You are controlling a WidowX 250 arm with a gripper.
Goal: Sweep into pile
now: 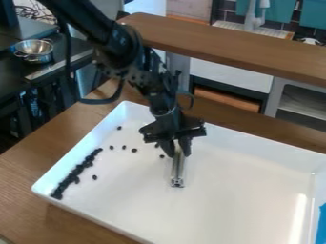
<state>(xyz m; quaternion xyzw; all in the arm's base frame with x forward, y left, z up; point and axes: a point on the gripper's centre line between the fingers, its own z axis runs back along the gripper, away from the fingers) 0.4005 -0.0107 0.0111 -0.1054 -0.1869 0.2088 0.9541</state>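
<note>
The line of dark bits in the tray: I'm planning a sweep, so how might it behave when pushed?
The line of dark bits would probably break up rather than slide as one, being many separate pieces. Some may roll or skid, since they look roundish and the tray looks smooth. The tray wall alongside might stop strays.

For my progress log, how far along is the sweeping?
Looks mostly done: most dark bits form a band along the tray's left side. In hand: a metal tool, gripped by the end effector. Left: the strays scattered right of the band, a few near the tool.
</note>
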